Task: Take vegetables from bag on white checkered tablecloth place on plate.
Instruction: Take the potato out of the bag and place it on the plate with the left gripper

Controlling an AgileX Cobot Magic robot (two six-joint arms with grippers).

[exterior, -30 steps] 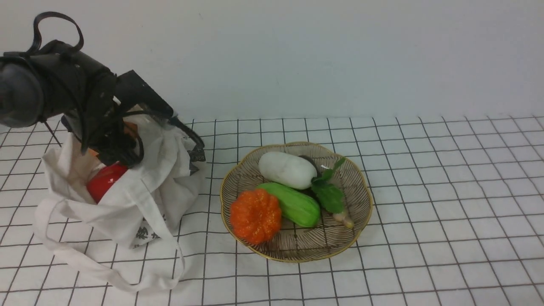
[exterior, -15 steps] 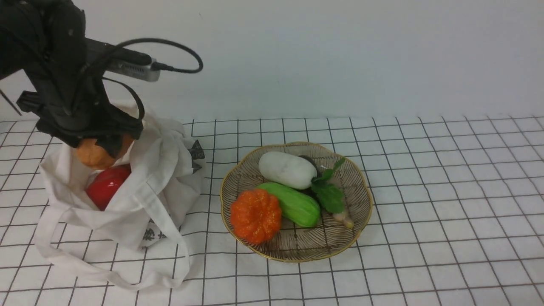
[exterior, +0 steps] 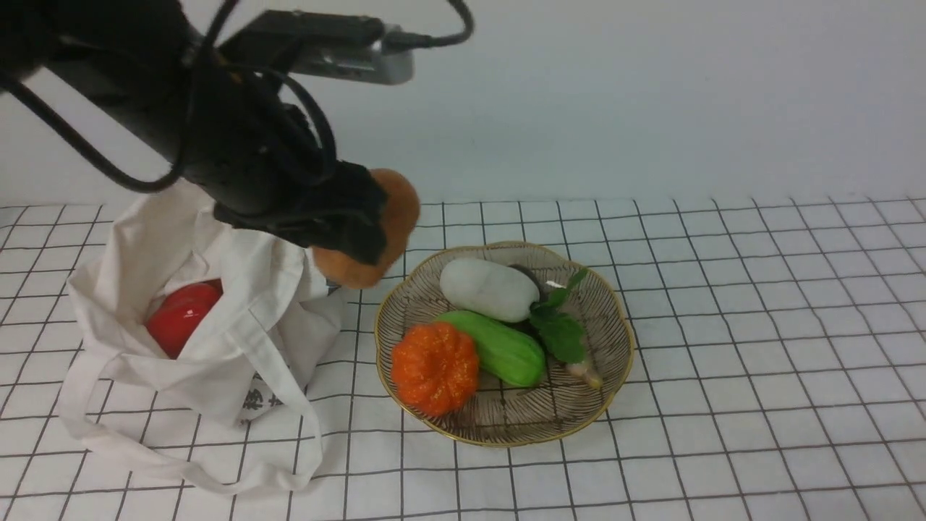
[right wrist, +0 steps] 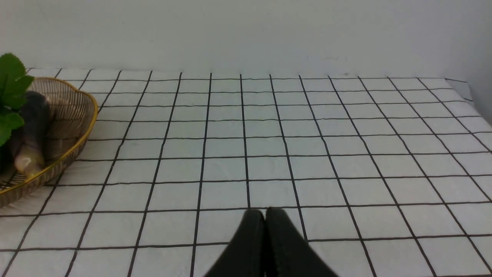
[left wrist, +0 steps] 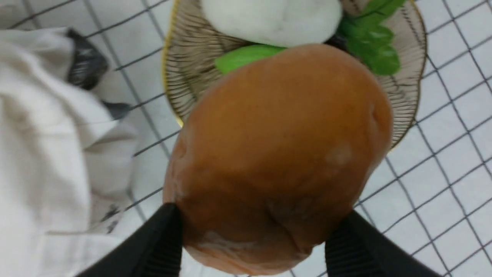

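Gripping the smooth tan-brown oval vegetable (left wrist: 284, 154) between its fingers, the black left gripper (left wrist: 253, 238) holds it above the cloth, near the left rim of the round gold-rimmed scalloped plate (exterior: 506, 427). The right gripper's black fingertips (right wrist: 265, 215) are together. A shiny red vegetable (exterior: 183, 315) lies in the off-white cloth bag (exterior: 296, 325), by the tablecloth's (exterior: 759, 347) left edge.

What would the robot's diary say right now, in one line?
left claw: holding brown potato | plate: pumpkin and others on it | bag: red vegetable inside
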